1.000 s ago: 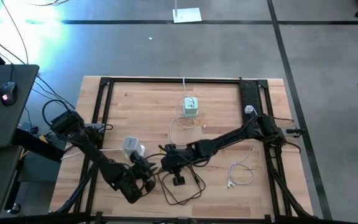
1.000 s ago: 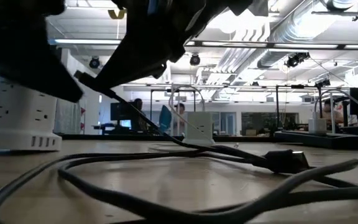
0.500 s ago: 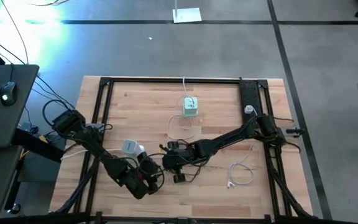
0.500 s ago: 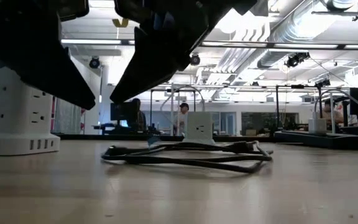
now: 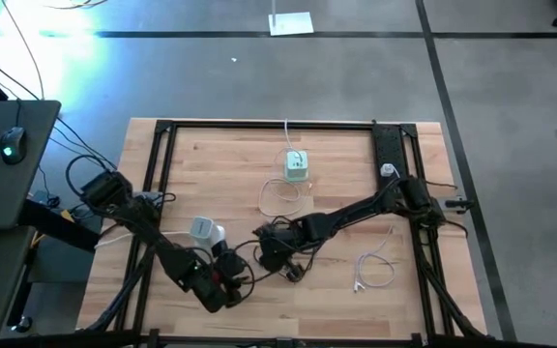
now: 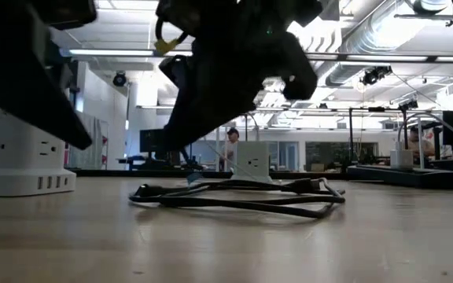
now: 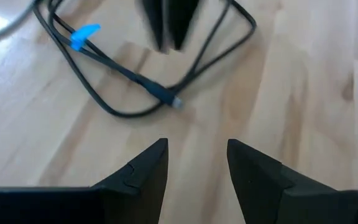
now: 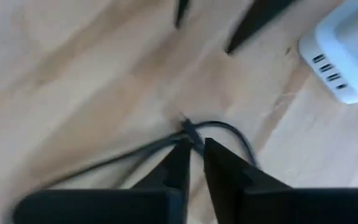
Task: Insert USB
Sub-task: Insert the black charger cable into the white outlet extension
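The wooden table [image 5: 356,164] carries a white power tower [image 5: 204,231] toward its front left corner, and a second white charger block [image 5: 297,165] sits near the middle of the back edge. A black cable [image 6: 242,196] lies in loose loops just right of the tower, near the front edge's middle; a white cable [image 5: 373,271] lies well apart toward the front right.

The right gripper [image 8: 194,163] hovers over the black loops, its fingers nearly together above the cord, with nothing between them. The left gripper [image 7: 196,163] waits beside the tower, fingers spread and holding nothing.

The small plug tip [image 7: 174,103] rests bare on the wood. The cord looks light, limp and springy, so it would likely sag and twist; the stiff plug body just behind the metal tip seems the best place to pinch.
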### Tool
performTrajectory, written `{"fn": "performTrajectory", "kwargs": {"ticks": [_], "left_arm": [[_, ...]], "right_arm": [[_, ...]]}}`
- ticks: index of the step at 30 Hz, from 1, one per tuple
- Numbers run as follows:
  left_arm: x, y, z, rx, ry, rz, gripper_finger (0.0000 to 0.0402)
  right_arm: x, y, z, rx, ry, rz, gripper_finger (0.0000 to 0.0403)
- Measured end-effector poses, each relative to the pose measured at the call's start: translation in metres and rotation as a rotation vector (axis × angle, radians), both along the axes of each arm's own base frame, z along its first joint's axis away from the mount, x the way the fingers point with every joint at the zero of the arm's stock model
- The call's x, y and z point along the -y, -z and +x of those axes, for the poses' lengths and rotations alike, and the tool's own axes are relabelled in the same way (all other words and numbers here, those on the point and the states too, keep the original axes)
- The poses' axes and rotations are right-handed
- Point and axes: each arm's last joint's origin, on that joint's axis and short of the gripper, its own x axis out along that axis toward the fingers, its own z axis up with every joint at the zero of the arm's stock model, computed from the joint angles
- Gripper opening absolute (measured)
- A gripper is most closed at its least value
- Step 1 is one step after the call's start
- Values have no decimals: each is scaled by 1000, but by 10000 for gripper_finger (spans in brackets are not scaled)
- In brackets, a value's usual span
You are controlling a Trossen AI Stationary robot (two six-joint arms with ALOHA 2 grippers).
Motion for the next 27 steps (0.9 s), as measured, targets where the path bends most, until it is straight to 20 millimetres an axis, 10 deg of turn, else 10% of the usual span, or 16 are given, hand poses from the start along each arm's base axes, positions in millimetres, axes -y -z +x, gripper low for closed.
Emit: {"fn": "performTrajectory", "kwargs": {"ticks": [10,20,27], "left_arm": [[6,0,-7,22,-5,14,142],[4,-1,-6,37,-12,43,142],[5,-1,-6,36,-11,35,142]], "right_arm": [[24,41,16,-25,-36,45,115],[28,36,18,-18,37,107,32],[27,26,18,4,28,134,72]]}}
